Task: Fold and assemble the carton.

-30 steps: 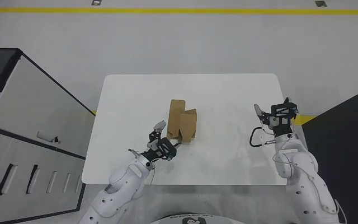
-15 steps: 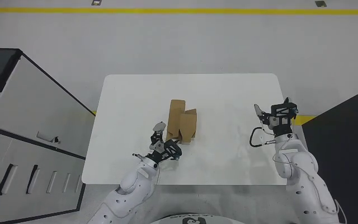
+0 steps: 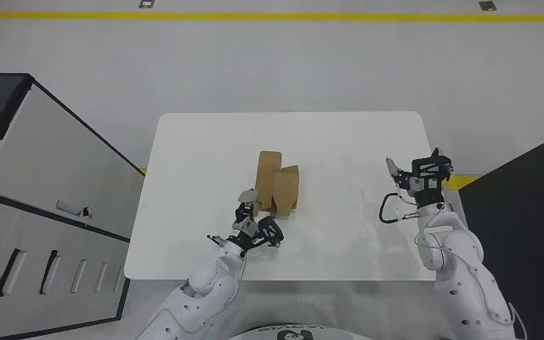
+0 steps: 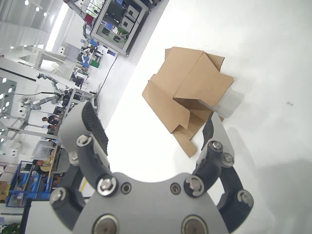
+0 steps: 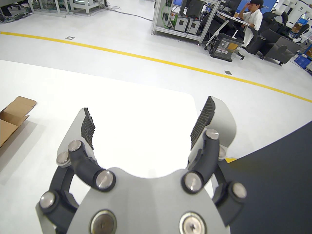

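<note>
The left claw (image 4: 150, 116), jaws spread wide and empty, is lowering at the near side of the tabletop (image 3: 357, 153), close to the near end of the carton (image 3: 277, 180). I judge that it is lining up to take a loose flap. The right claw (image 5: 148, 108), also open and empty, is staying well apart. The brown carton is lying near the tabletop's middle, half-folded, with its flaps standing unevenly.

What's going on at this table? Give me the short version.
A two-armed robot is assembling a carton, partly folded, in the middle of the table. Its left claw is open right at the carton's near flaps, gripping nothing. The right claw hangs open by the table's right edge, empty.
</note>
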